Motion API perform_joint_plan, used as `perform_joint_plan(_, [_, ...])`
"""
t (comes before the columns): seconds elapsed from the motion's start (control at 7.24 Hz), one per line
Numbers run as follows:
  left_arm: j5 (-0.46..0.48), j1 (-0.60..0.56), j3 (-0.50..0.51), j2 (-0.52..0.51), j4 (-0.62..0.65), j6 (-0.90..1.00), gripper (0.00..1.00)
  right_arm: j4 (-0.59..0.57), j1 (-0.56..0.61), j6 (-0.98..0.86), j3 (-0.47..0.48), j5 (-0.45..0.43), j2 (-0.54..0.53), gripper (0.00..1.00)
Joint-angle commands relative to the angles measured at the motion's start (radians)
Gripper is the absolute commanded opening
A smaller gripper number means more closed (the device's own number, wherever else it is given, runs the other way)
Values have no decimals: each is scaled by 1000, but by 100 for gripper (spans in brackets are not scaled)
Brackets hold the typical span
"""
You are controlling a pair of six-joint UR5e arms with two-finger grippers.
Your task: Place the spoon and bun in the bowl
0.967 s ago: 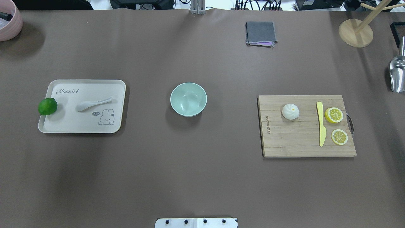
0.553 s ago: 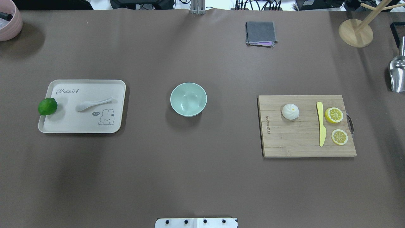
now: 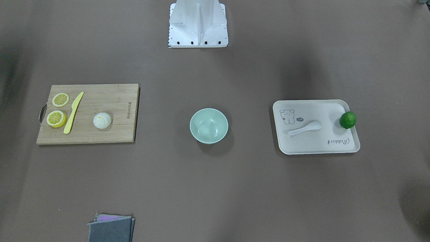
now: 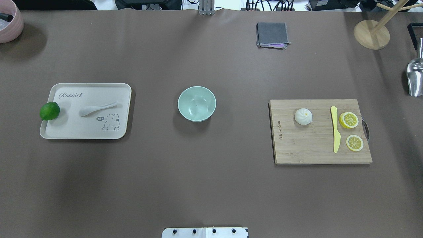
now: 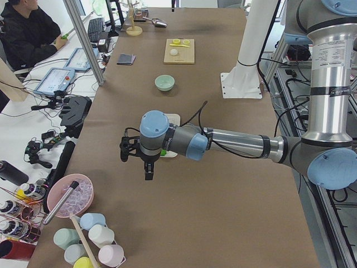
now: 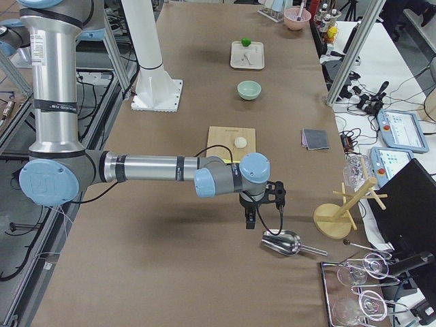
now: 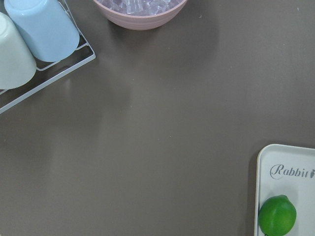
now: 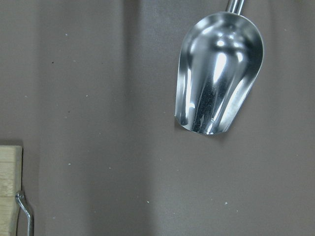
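Observation:
The white spoon (image 4: 97, 108) lies on the cream tray (image 4: 66, 129) at the left, and shows in the front view (image 3: 305, 127) too. The white bun (image 4: 303, 116) sits on the wooden cutting board (image 4: 307, 145) at the right. The mint-green bowl (image 4: 197, 103) stands empty mid-table between them. My left gripper (image 5: 149, 173) hangs over the table beyond the tray's outer side. My right gripper (image 6: 249, 219) hangs past the board near a metal scoop. Both show only in the side views, so I cannot tell whether they are open or shut.
A green lime (image 4: 49, 111) sits on the tray's left rim. A yellow knife (image 4: 335, 129) and lemon slices (image 4: 348, 120) lie on the board. A metal scoop (image 8: 219, 73), a wooden stand (image 4: 371, 34), a grey cloth (image 4: 272, 34) and a pink bowl (image 7: 140, 10) stand around the edges.

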Motion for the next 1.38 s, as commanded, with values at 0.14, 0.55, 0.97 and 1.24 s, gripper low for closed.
perform_joint_plan(0.14, [1,7,1,-1,1,0,98,1,-8,0,0,-1,1,100])
perform_joint_plan(0.55, [0,10,-7,-9,-7,0,98,-1,-8,7,37,-1,4,100])
perform_joint_plan(0.97, [0,177,2,-50,-256,-15,98,1,-10,72,49,0,7,100])
perform_joint_plan(1.24, [0,255,10,-108,-392,-18,98,1,-11,72,54,2,8,100])
